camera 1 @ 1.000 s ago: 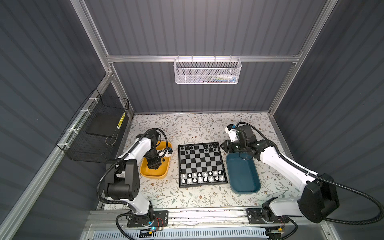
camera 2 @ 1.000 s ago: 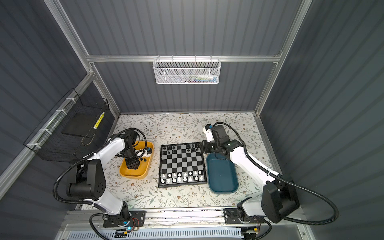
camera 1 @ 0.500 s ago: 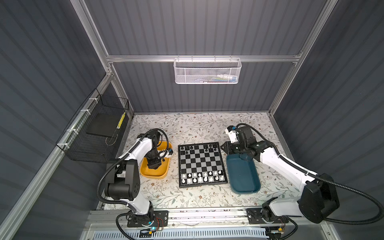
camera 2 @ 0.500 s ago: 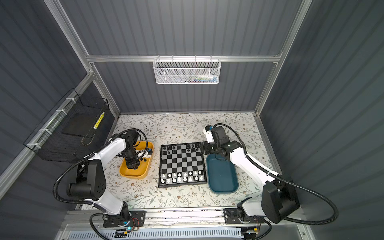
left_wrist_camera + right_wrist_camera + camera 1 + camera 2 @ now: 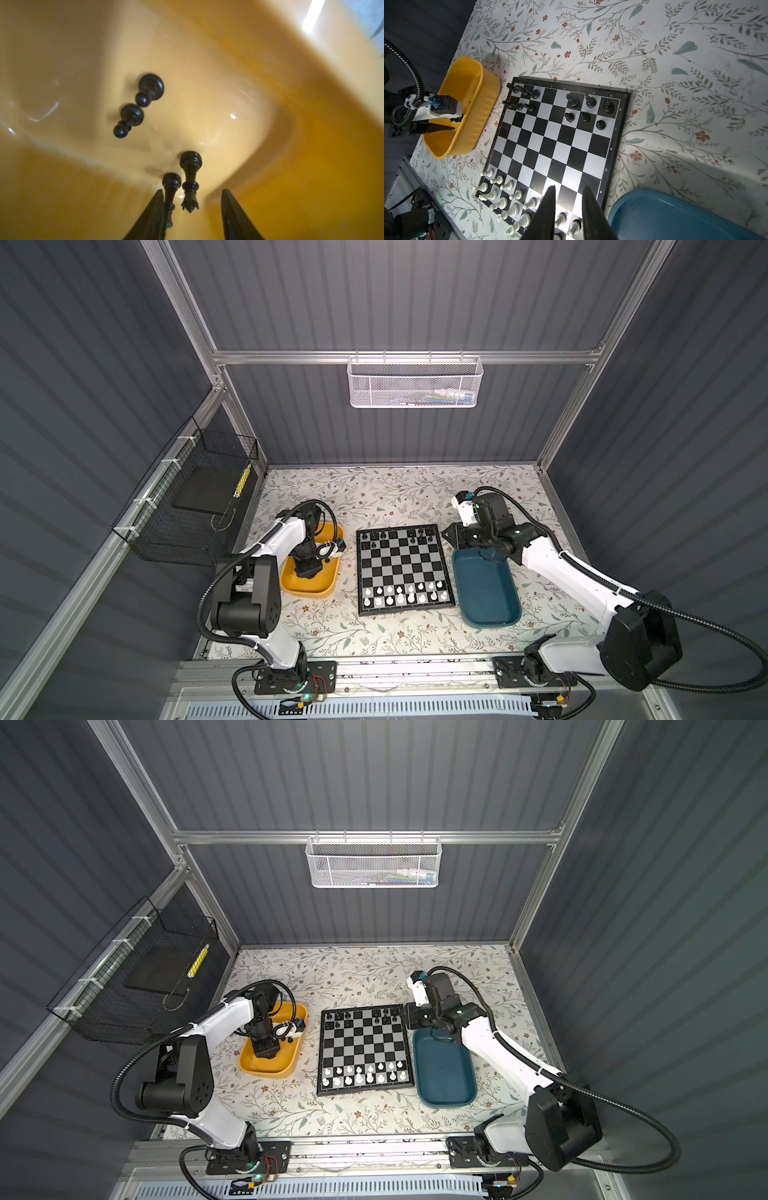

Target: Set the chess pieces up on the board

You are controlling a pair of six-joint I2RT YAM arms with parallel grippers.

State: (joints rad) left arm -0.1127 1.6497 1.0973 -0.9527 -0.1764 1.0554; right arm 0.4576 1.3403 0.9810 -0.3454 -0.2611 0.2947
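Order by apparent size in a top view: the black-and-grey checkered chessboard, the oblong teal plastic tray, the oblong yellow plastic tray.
1. chessboard
2. teal tray and yellow tray: nearly alike; the left arm hides part of the yellow one, so unranked.

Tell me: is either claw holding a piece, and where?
Nothing is held. The left gripper, open, flanks two black pieces in the yellow tray; the right gripper is empty.
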